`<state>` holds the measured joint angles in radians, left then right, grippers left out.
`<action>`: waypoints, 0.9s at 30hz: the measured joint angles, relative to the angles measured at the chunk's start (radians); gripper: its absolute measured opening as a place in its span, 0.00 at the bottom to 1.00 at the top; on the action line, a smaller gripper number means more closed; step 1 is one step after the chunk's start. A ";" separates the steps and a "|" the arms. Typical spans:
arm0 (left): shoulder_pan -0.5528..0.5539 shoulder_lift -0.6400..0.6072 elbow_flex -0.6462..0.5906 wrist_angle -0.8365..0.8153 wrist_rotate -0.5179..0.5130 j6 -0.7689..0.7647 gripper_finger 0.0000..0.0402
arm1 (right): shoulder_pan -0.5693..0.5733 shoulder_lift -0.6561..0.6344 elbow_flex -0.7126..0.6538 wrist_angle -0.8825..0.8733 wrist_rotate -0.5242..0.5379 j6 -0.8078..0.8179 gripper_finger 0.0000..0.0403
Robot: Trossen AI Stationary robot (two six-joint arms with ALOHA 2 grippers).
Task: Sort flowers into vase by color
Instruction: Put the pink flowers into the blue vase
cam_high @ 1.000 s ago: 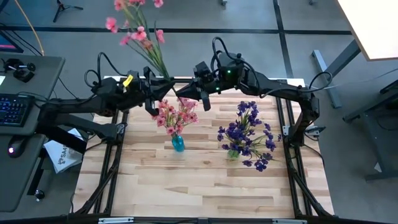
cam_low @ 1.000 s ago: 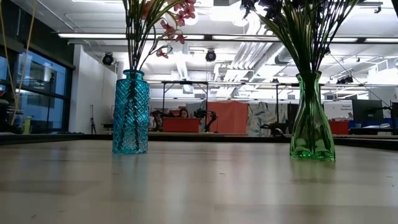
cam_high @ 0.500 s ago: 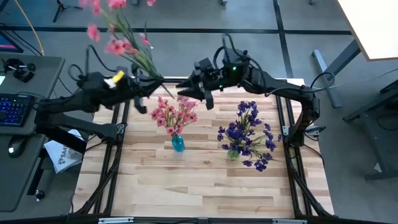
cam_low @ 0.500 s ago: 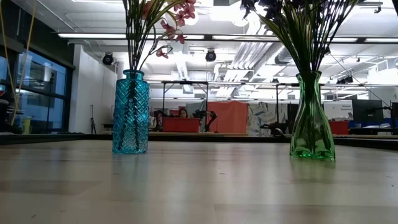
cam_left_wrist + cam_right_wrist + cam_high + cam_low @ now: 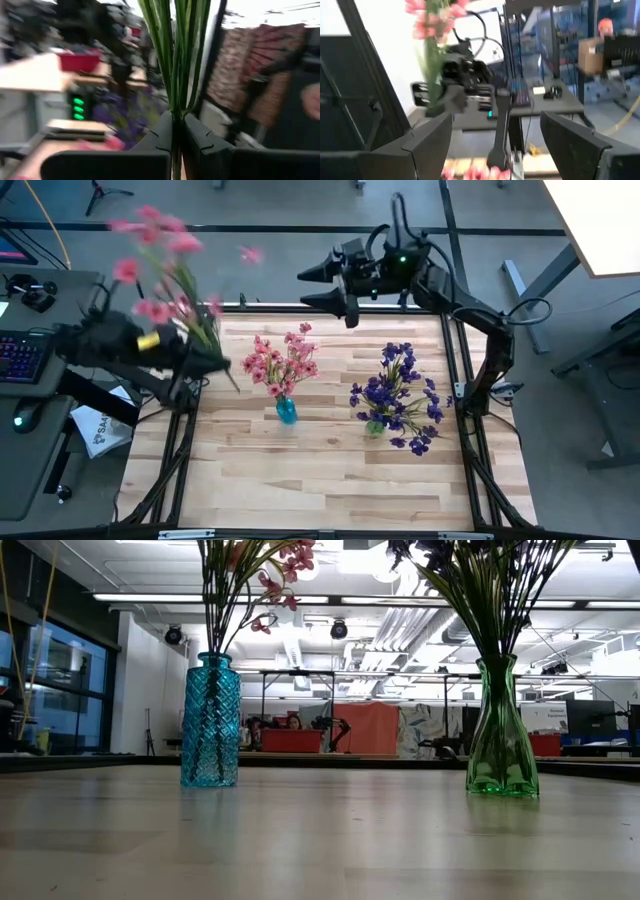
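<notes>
- Pale wooden tabletop [image 5: 320,470] inside a dark frame; open workshop floor around it, desk with a keyboard [image 5: 22,358] off the left side.
- Blue vase [image 5: 287,411] stands left of centre and already holds pink flowers [image 5: 283,361]. Green vase [image 5: 500,730] stands to its right, well apart, holding purple flowers [image 5: 398,397]. Low view shows both vases upright.
- Left gripper [image 5: 177,131] is clamped on the green stems of a pink sprig [image 5: 160,265], held just inside the table's left edge, above the frame rail.
- Sprig's long axis: blossoms point up and away from the table, stem ends stick out below the fingers toward the table. High view blurs the blossoms.
- Key relation: blue vase lies to the right of the left gripper, nearer the table's centre; its mouth is crowded with pink blossoms.
- Judgement: stems need to come roughly vertical over the blue vase's mouth before lowering; risk is snagging the flowers already in it.
- Right gripper [image 5: 496,131] is released, fingers spread wide and holding nothing, raised beyond the table's far edge. It is farther from the blue vase than the left.
</notes>
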<state>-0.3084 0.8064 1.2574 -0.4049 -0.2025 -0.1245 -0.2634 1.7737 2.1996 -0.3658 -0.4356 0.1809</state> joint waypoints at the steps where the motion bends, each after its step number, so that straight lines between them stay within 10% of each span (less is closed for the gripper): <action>1: -0.043 -0.001 -0.015 0.005 -0.011 -0.014 0.00 | 0.001 0.000 0.002 -0.028 0.002 -0.002 0.74; 10: -0.429 0.006 -0.215 0.300 -0.221 -0.098 0.00 | 0.041 0.001 0.004 -0.198 0.087 0.089 0.74; 21: -0.775 0.260 -0.466 0.636 -1.145 -0.248 0.00 | 0.063 -0.016 0.004 -0.387 0.084 -0.029 0.74; 27: -0.757 0.335 -0.525 0.598 -1.312 -0.294 0.00 | 0.068 -0.016 0.004 -0.366 0.085 0.004 0.74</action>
<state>-1.0654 1.1413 0.7328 0.1931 -1.5141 -0.4188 -0.1957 1.7576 2.2040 -0.7313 -0.3506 0.1850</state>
